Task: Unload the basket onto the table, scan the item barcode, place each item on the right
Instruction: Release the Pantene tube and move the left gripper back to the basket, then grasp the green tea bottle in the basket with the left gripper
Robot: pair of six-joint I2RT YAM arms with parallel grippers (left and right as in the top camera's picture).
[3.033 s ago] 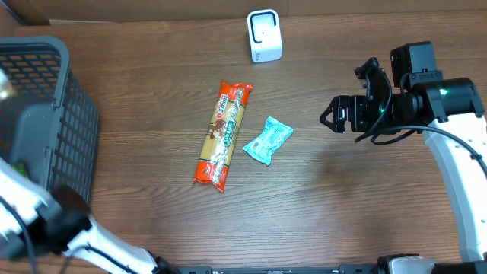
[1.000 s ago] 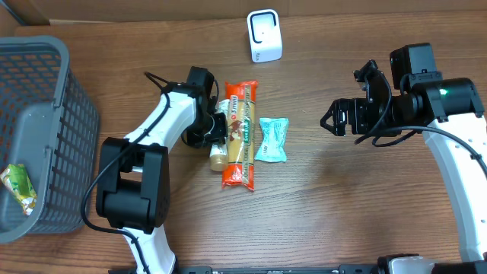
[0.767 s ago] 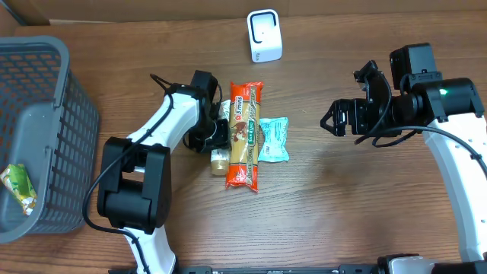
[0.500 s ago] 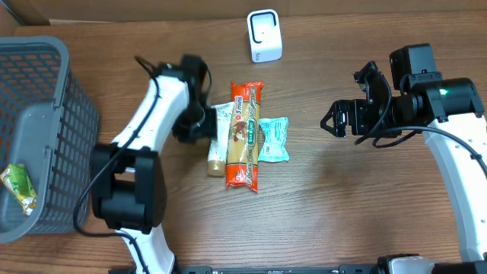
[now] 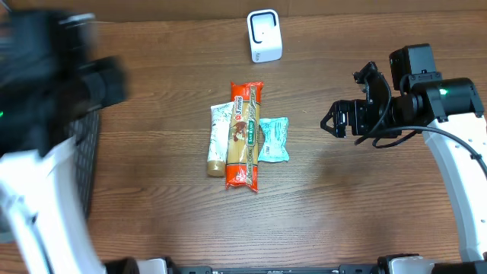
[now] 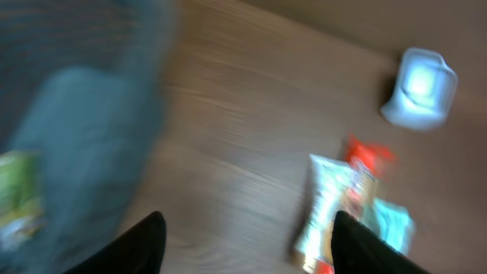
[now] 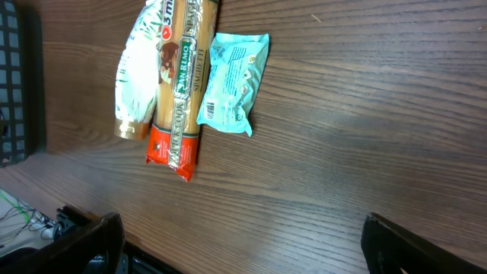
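- Lying side by side in the middle of the bench (image 5: pixel 342 205): white-and-green pouch (image 5: pixel 219 137), orange spaghetti pack (image 5: pixel 245 135), teal packet (image 5: pixel 274 139). The pouch touches one long edge of the spaghetti pack, and the teal packet sits against the other.
- Left claw (image 6: pixel 243 247): fingers spread, nothing between them. It is raised well clear of the bench and its view is blurred. All three packs lie ahead and to its right, well apart from it.
- Left arm (image 5: pixel 46 91): a blurred mass at the overhead view's left edge, hiding most of the dark basket (image 5: pixel 85 164).
- Right claw (image 5: pixel 335 120): jaws wide and empty. It hovers to the right of the teal packet, not touching it.
- Teal packet, right wrist view: a small barcode shows near its lower corner.
- White scanner (image 5: pixel 264 35): upright at the far side of the bench, beyond the spaghetti pack's top end.
- Basket contents: one small green packet (image 6: pixel 15 202), blurred.
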